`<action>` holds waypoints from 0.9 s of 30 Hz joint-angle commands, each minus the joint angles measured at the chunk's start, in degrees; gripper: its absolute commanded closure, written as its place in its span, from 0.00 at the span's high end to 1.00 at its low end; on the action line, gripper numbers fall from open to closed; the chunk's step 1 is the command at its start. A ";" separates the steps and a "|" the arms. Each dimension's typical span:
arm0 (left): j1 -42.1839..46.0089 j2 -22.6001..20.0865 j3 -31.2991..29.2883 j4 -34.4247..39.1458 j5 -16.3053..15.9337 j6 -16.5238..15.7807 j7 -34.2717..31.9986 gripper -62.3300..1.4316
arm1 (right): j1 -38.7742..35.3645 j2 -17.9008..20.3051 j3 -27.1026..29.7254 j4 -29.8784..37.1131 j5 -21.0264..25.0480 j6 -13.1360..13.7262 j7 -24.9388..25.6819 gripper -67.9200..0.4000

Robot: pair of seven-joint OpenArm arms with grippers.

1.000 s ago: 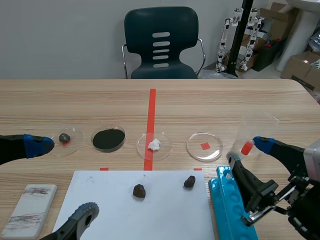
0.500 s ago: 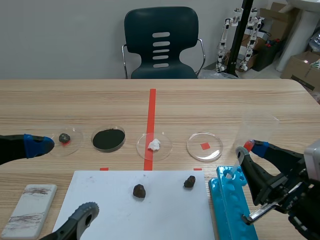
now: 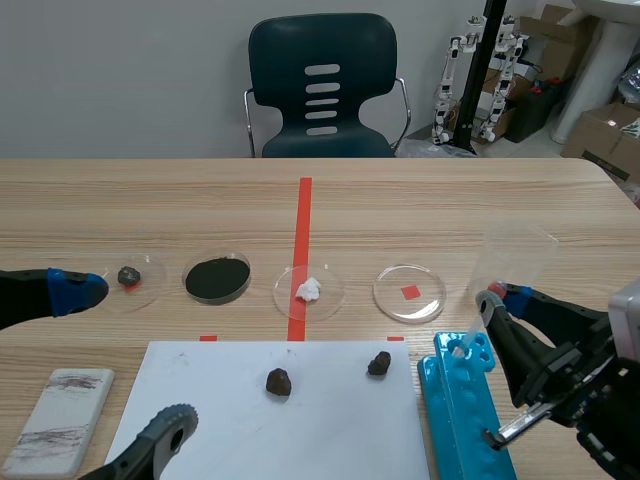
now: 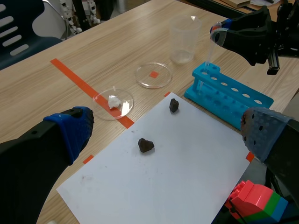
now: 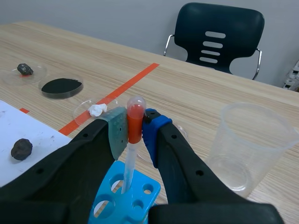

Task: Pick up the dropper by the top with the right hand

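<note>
Checking the right gripper (image 5: 136, 128) first: what is it on?

It is clamped on the dropper (image 5: 132, 150) at the red bulb, one of your pads (image 5: 117, 130) on each side. That is the top, as the task asks.

And where does the dropper stand?

At the near right of the table, in the blue rack (image 3: 462, 405). Its stem runs down from your grip into a hole at the rack's far end. The cup (image 3: 517, 255) stands just beyond, farther and to the right.

Which way does it lie?

Close to upright, bulb up and tip down, with a slight lean. So the long axis runs nearly straight down from your grip, and the coming move turns on that. I judge you should lift along that axis until the tip clears the hole. Pull sideways too soon and the stem could catch the rim or drag the rack.

Is the left arm any nearer?

No. Your left gripper (image 3: 132, 354) is spread wide with nothing in it, at the near left, across the paper (image 3: 220, 400) from the rack and well apart from the dropper. The right is the one on it, and the task names the right.

How far along is this?

The grasp looks made; the lift is not yet done, since the stem sits in the rack.
</note>
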 commanded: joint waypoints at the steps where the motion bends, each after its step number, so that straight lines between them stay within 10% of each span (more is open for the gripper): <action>1: 0.44 0.31 0.07 0.48 -0.63 0.07 -0.83 1.00 | 0.07 0.31 0.33 1.01 0.81 -0.02 0.61 0.10; 27: 0.44 0.31 0.07 0.48 -0.63 0.07 -0.87 1.00 | -2.40 0.48 1.33 3.87 0.63 -0.04 -1.86 0.08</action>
